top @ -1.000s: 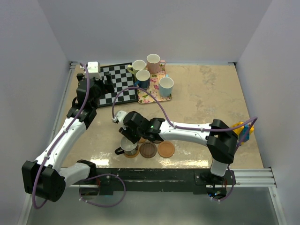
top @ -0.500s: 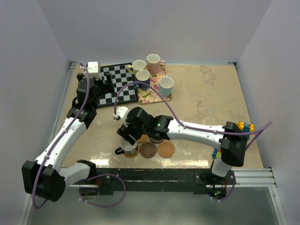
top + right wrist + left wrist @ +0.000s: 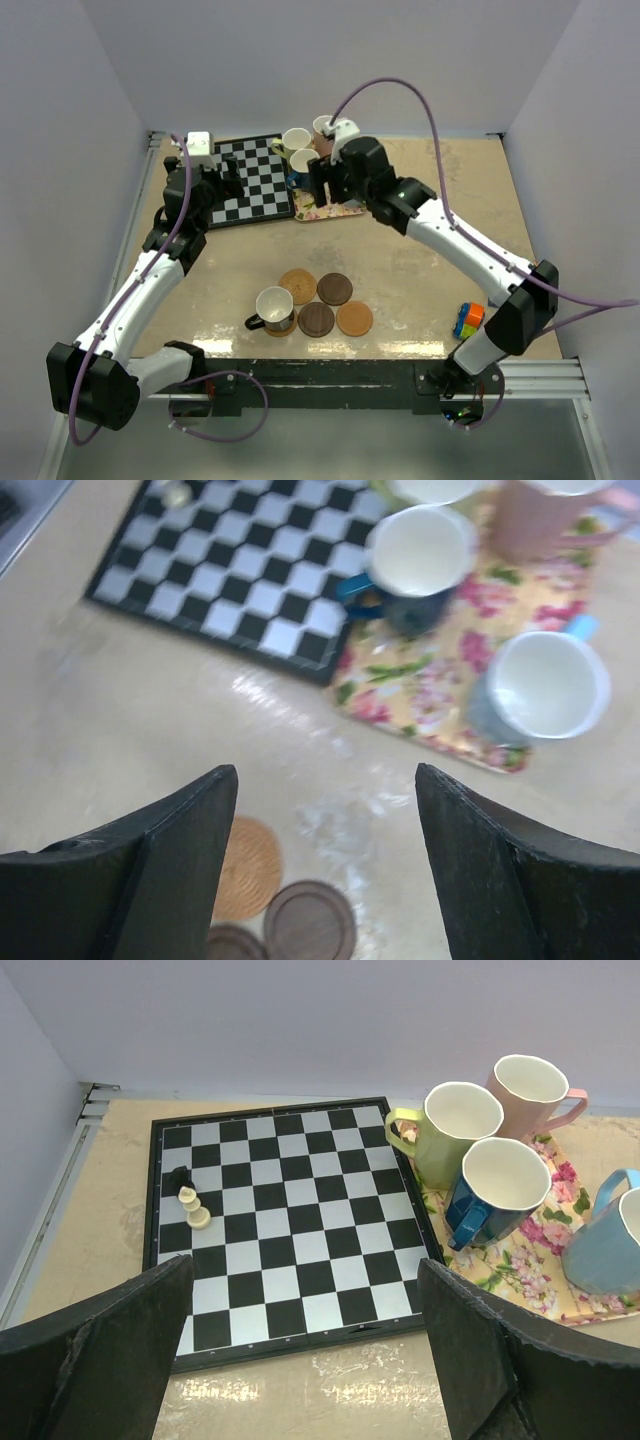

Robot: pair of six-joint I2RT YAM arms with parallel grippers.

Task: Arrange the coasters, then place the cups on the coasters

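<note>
Tight on the tray [image 3: 421,676]: the yellow-green cup [image 3: 455,1132], pink cup [image 3: 528,1090] and dark blue cup [image 3: 500,1188] huddle almost touching, the light blue cup [image 3: 543,692] a bit apart. The chessboard [image 3: 250,180] sits right against the tray's left edge. Plenty of bare table [image 3: 440,240] to the tray's right, and between tray and coasters [image 3: 334,289]. A colored cube [image 3: 467,320] sits at the front right.

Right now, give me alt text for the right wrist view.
Open right end effector above a beige table, facing a floral tray with a dark blue cup, light blue cup and pink cup. Chessboard upper left; coasters below.
</note>
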